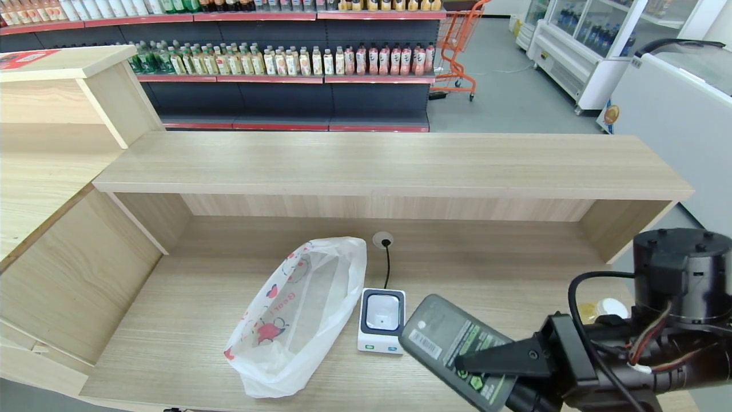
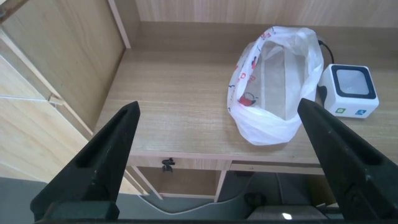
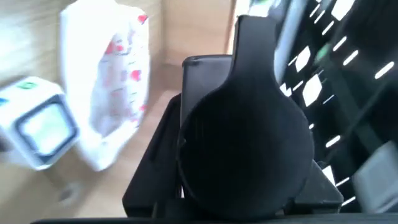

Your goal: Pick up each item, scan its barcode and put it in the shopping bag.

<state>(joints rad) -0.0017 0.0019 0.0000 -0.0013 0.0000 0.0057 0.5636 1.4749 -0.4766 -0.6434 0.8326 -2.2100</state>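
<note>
Item: a dark grey squeeze tube with a white barcode label and green markings on the face turned up; it is tilted.
Where it is: held in the air over the counter, just to the right of the scanner and near the counter's front edge.
Right gripper: clamped on the tube's lower end, with one black finger lying across its face.
Left gripper: fingers spread wide with nothing between them, hovering above the counter's near edge, to the left of the bag.
Shopping bag: thin white see-through plastic with red print, standing open just left of the scanner, mouth facing up.
Count: one tube, one bag, one scanner, two grippers.
Scanner: a small white box with a dark-framed window facing up; its black cable runs back to a round hole in the counter.
Around: a raised wooden ledge behind the counter, shelves of bottles, an orange trolley and white freezers beyond.
In the way: the right arm hides most of a yellowish object on the counter; I cannot tell what it is.
</note>
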